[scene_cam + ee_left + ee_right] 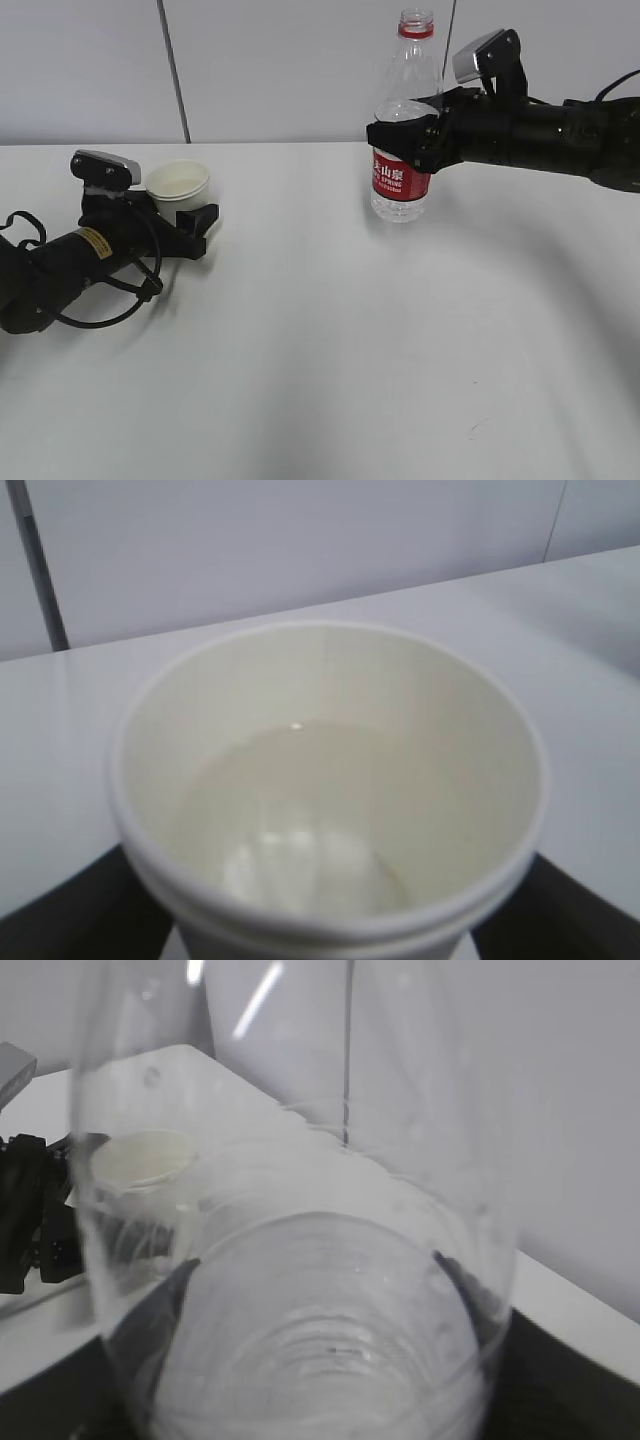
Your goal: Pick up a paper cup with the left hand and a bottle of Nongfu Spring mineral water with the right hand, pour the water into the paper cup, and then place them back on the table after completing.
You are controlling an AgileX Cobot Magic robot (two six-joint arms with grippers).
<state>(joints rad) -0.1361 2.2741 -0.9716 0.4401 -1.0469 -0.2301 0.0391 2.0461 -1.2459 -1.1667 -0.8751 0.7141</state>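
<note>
Upright, bottle (403,140) between right jaws

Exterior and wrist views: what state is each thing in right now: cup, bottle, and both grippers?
paper cup: upright on the table, holds some water, between the left gripper's fingers.
water bottle: upright, cap off, base on or just above the table; cannot tell which.
left gripper: low at the table, around the cup; grip or release unclear.
right gripper: fingers closed around the bottle's middle.
</note>
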